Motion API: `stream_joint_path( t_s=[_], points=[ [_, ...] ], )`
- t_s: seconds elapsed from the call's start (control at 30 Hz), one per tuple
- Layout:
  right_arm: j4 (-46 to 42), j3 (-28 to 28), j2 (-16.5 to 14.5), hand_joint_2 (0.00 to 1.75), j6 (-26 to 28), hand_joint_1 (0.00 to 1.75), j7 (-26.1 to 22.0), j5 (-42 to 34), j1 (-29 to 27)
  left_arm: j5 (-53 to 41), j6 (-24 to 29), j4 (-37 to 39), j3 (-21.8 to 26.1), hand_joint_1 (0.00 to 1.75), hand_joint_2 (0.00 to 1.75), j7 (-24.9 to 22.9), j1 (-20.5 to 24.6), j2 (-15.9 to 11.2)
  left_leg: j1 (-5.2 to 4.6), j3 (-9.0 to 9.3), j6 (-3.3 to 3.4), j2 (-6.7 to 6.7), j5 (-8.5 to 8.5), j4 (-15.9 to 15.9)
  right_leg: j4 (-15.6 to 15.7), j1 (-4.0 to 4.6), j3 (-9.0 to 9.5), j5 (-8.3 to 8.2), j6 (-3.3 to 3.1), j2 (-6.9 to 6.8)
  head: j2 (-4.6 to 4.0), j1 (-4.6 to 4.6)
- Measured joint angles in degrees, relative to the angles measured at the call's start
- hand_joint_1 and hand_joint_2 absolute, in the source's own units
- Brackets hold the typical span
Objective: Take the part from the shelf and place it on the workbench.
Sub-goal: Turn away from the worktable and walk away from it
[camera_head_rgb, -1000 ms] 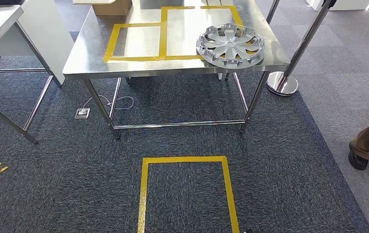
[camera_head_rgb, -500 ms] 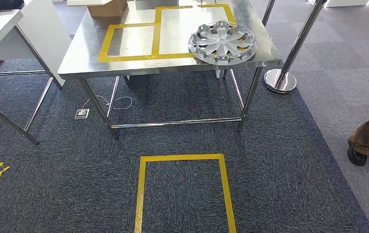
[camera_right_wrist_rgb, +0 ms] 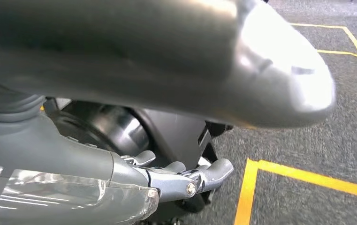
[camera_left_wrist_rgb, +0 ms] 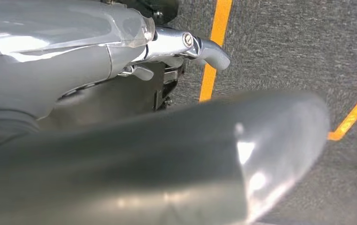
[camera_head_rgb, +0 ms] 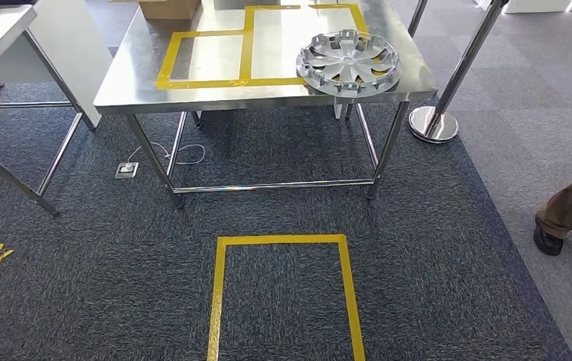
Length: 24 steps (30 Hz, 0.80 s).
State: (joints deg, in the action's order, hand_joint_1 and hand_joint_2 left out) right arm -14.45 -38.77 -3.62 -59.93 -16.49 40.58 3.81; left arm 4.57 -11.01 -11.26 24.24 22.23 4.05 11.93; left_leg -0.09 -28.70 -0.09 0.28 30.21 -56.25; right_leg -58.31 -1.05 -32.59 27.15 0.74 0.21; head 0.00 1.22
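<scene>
Silver part (camera_head_rgb: 348,62) on workbench (camera_head_rgb: 128,86), stanchion (camera_head_rgb: 434,124) beside, both hands' (camera_left_wrist_rgb: 176,47) (camera_right_wrist_rgb: 181,180) fingers apart, empty.

Dark grey carpet (camera_head_rgb: 448,248) underfoot, a yellow tape square (camera_head_rgb: 282,293) at six o'clock. Steel desk (camera_head_rgb: 140,79) at twelve, taped in yellow. Chrome stanchion (camera_head_rgb: 437,120) at two, white table (camera_head_rgb: 12,37) at ten, a person's shoes (camera_head_rgb: 561,244) at three.

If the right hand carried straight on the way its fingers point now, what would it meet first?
Most likely the carpet. The right hand hangs empty with its fingers aimed toward the floor near the yellow tape; nothing else shows in that line, though depth is unclear.
</scene>
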Motion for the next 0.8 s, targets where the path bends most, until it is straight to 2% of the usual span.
stream_joint_path(
  t_s=[0.33,0.4,0.47,0.5,0.53,0.6,0.63,0.67,0.7,0.73,0.8],
  points=[
    [0.2,-1.5,-0.1,0.00,0.0,0.00,1.9,-0.3,-0.2,-1.0,0.6,0.0,-0.1,0.00,0.00,2.6,0.0,0.0,-0.51,-0.34,1.16,0.01,0.01,-0.6,0.9,-0.45,0.30,-0.97,1.35,0.03,0.00,0.04],
    [0.2,-1.5,-0.1,0.00,0.0,0.00,1.9,-0.2,-0.2,-1.1,0.6,0.0,-0.1,0.00,0.00,2.9,0.0,0.0,-0.64,-0.40,1.54,0.00,-0.02,-0.6,1.1,-0.57,0.33,-1.14,1.72,0.05,0.00,0.05],
    [0.2,-1.5,-0.1,0.00,0.0,0.00,1.9,0.1,-0.2,-1.2,0.6,0.0,-0.1,0.00,0.00,3.1,0.0,0.0,-0.44,-0.28,2.21,0.16,-0.60,0.0,1.1,-0.59,0.24,-1.06,2.15,0.10,0.00,0.03],
    [0.2,-1.5,-0.1,0.00,0.0,0.00,1.9,0.3,-0.2,-1.2,0.6,0.0,-0.1,0.00,0.00,3.3,0.0,0.0,-0.29,-0.27,2.58,0.33,-0.95,0.3,0.1,-0.56,-0.22,-0.30,2.29,0.11,0.00,-0.02],
    [0.2,-1.5,-0.1,0.00,0.0,0.00,1.9,0.4,-0.2,-1.2,0.6,0.0,-0.1,0.00,0.00,3.4,0.0,0.0,-0.12,-0.29,2.90,0.55,-1.27,0.7,-2.0,-0.54,-1.20,1.12,2.35,0.10,0.00,-0.09],
    [0.2,-1.5,-0.1,0.00,0.0,0.00,1.9,0.6,-0.1,-1.2,0.6,0.0,-0.1,0.00,0.00,3.6,0.0,0.1,-0.14,-0.58,3.13,1.10,-1.46,0.8,-9.4,-0.53,-4.47,5.13,2.45,0.08,0.00,-0.16],
    [0.2,-1.5,0.0,0.00,0.0,0.00,1.8,0.6,-0.1,-1.2,0.6,0.0,-0.1,0.00,0.00,3.8,-0.1,0.1,-0.19,-0.68,3.13,1.42,-1.48,0.7,-13.0,-0.54,-5.97,6.57,2.54,0.06,0.00,-0.14],
    [0.2,-1.5,0.0,0.00,0.0,0.00,1.8,0.7,-0.1,-1.2,0.6,0.0,-0.1,0.00,0.00,3.9,-0.1,0.1,-0.22,-0.73,3.10,1.74,-1.47,0.7,-15.1,-0.56,-6.70,7.08,2.60,0.03,0.00,-0.13],
    [0.2,-1.5,0.0,0.00,0.0,0.00,1.8,0.8,0.0,-1.2,0.6,0.0,-0.1,0.00,0.00,4.0,-0.1,0.1,-0.20,-0.71,3.02,2.02,-1.43,0.6,-14.9,-0.59,-6.30,6.47,2.63,-0.06,0.00,-0.15],
    [0.2,-1.5,0.1,0.00,0.0,0.00,1.8,1.0,0.0,-1.2,0.6,0.0,-0.1,0.00,0.00,4.1,-0.1,0.1,-0.11,-0.66,2.86,2.28,-1.33,0.5,-12.4,-0.64,-4.81,4.97,2.62,-0.26,0.00,-0.14],
    [0.2,-1.5,0.2,0.00,0.0,0.00,1.9,1.2,-0.1,-1.3,0.6,0.0,-0.1,0.00,0.00,4.2,-0.1,0.1,-0.07,-0.68,2.15,2.72,-0.87,-0.1,-4.4,-0.65,-0.62,1.88,2.47,-1.50,0.00,-0.24]
  ],
)
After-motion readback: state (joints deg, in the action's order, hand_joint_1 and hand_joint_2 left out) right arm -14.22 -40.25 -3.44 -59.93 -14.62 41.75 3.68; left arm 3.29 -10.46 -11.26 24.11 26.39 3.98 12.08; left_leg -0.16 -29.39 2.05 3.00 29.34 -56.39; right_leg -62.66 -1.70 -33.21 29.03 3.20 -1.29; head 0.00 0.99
